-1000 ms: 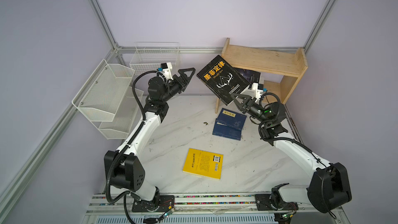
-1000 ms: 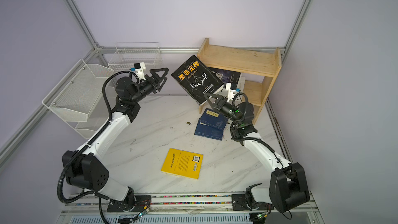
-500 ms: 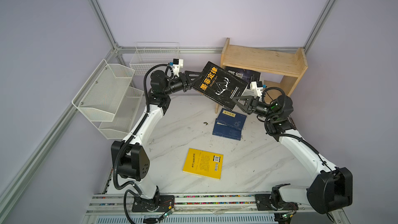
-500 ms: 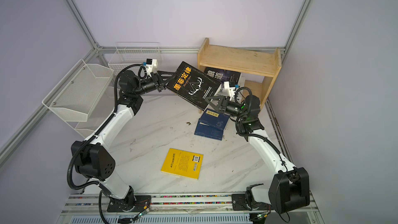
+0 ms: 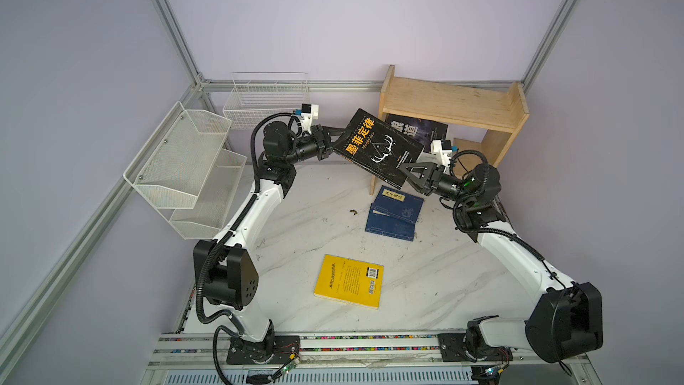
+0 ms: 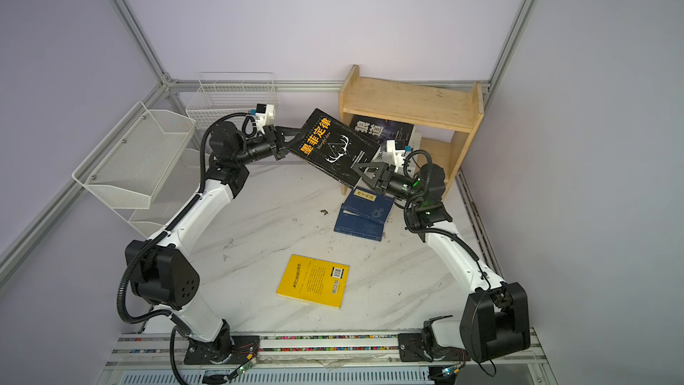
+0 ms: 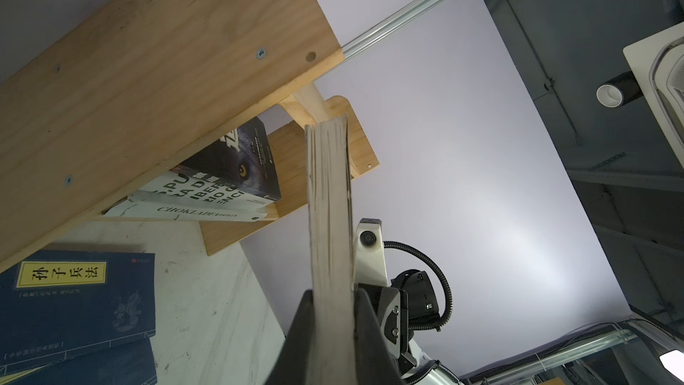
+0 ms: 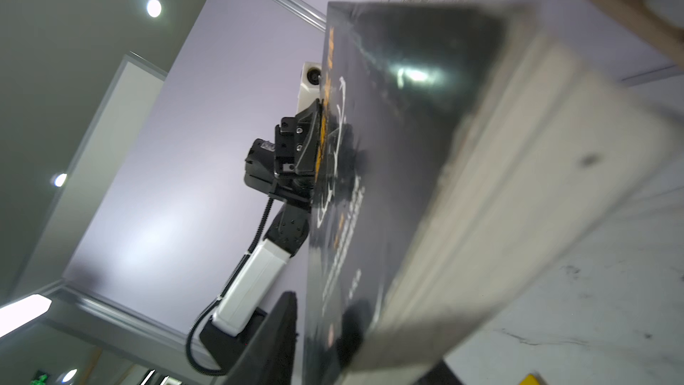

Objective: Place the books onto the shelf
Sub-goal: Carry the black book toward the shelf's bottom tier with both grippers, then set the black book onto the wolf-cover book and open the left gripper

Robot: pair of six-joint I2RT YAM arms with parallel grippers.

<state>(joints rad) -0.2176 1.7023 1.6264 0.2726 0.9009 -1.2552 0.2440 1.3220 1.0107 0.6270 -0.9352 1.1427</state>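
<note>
A black book [image 5: 377, 146] [image 6: 333, 146] with orange lettering hangs tilted in the air in front of the wooden shelf [image 5: 448, 105] [image 6: 407, 101]. My left gripper [image 5: 342, 138] [image 7: 329, 327] is shut on its left edge, with the page block [image 7: 329, 216] clamped between both fingers. My right gripper [image 5: 403, 170] [image 8: 351, 346] straddles the book's lower right corner, jaws open, with a gap between one finger [image 8: 274, 335] and the cover [image 8: 388, 142]. A dark book [image 5: 416, 129] and white books [image 7: 192, 198] lie on the lower tier. Two navy books [image 5: 396, 212] and a yellow book [image 5: 349, 281] lie on the table.
A white mesh tiered rack [image 5: 185, 164] hangs at the left and a white wire basket [image 5: 266, 101] stands at the back. The shelf's left side panel [image 5: 385, 83] is just behind the held book. The arms' mounting rail [image 5: 333, 346] runs along the front edge.
My left gripper reached in from the left and shut on the black book's left edge. The right gripper's jaws have loosened from the book, which now lies flatter and lower.
</note>
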